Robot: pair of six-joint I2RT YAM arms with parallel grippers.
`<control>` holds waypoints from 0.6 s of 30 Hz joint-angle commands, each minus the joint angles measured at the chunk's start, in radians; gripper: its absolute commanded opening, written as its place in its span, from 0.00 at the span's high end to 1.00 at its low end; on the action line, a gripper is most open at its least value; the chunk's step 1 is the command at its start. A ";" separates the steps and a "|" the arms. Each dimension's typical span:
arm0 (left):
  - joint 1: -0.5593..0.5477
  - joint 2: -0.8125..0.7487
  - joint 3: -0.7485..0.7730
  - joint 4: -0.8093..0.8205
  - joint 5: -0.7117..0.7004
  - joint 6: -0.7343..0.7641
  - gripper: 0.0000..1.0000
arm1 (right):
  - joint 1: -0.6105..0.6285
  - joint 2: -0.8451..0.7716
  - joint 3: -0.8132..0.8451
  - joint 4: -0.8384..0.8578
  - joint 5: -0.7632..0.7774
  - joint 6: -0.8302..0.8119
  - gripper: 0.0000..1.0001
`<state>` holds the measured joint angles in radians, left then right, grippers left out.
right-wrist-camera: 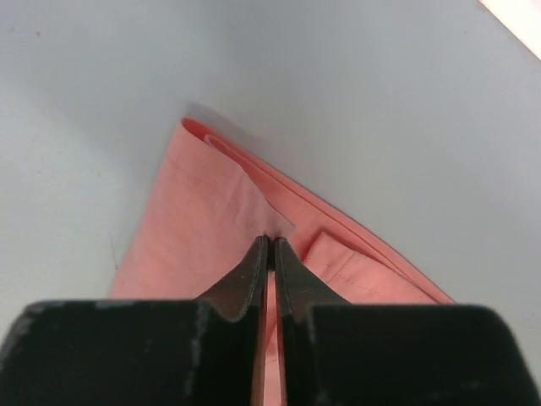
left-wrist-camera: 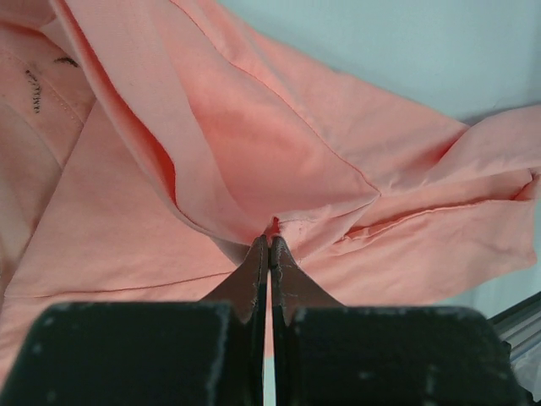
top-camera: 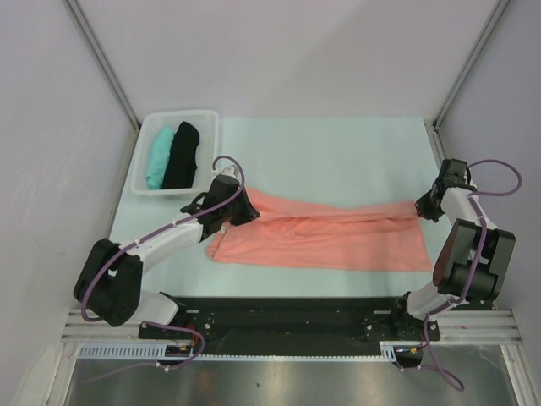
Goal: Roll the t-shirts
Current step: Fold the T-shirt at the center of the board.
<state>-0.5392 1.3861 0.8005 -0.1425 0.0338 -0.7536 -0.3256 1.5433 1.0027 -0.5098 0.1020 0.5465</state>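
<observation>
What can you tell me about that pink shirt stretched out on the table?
The salmon-pink t-shirt is plain, soft, thin-looking cloth with stitched hems. It lies folded lengthwise into a long, wrinkled band across the near part of the pale table, its layers overlapping. The left gripper pinches a bunched fold at its left end. The right gripper pinches a corner at its right end. Both are closed on the cloth.

Overall light: bright, even, diffuse, from above.
Shadows: soft and faint; thin dark rim under salmon-pink soft cloth t-shirt (top-camera: pixel 338 237) on pale green flat table (top-camera: pixel 338 152), deeper inside folds.
Focus: cloth sharp in wrist views, dark near foreground blurred.
Edges overhead: plain pale grey walls (top-camera: pixel 279 51) leaning outward, slightly soft.
</observation>
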 commanded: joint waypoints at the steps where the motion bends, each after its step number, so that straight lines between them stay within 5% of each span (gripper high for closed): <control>1: -0.004 0.001 0.043 0.031 0.011 -0.033 1.00 | -0.004 -0.003 0.001 0.048 -0.073 -0.007 0.86; 8: -0.008 0.004 0.031 0.046 0.015 -0.050 1.00 | -0.030 0.012 -0.003 0.019 -0.091 0.016 0.61; 18: -0.010 0.016 0.025 0.066 0.028 -0.046 1.00 | -0.076 0.003 -0.075 0.037 -0.186 0.067 0.58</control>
<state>-0.5415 1.3956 0.8032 -0.1253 0.0387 -0.7864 -0.3920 1.5467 0.9539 -0.4904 -0.0425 0.5758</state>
